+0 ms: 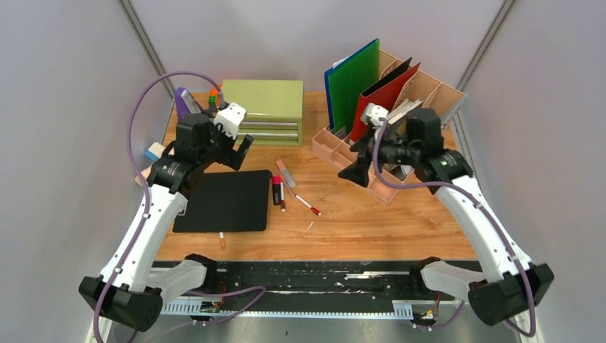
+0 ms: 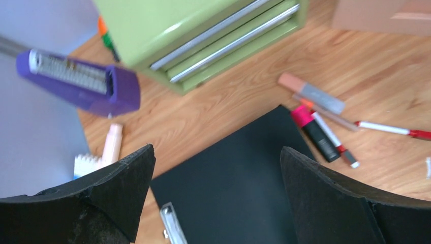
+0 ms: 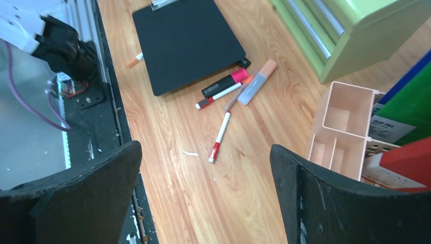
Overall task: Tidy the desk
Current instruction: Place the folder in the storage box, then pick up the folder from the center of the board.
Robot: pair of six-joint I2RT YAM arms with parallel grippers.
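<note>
The desk point(image 1: 371, 221) is orange-brown wood with a black-and-silver rail point(image 1: 307, 282) along its near edge. A black clipboard point(image 1: 225, 200) lies at left. Beside it lie a black-and-pink marker point(image 1: 276, 190), a peach highlighter point(image 1: 285, 173) and a red-and-white pen point(image 1: 307, 205). My left gripper point(image 1: 232, 153) hovers open and empty over the clipboard's far edge point(image 2: 239, 178); its jaws point(image 2: 218, 168) stand wide apart. My right gripper point(image 1: 363, 156) hovers open and empty beside the organizer, above bare wood near the pen point(image 3: 219, 134); in its wrist view its jaws point(image 3: 206, 173) are wide.
An olive-green drawer chest point(image 1: 264, 107) stands at the back. A purple holder stands left of it. A tan organizer point(image 1: 429, 93) with green, red and black folders stands at back right. A small orange-tipped stick point(image 1: 222, 240) lies by the clipboard's near edge. A pale tube point(image 2: 112, 142) lies at far left.
</note>
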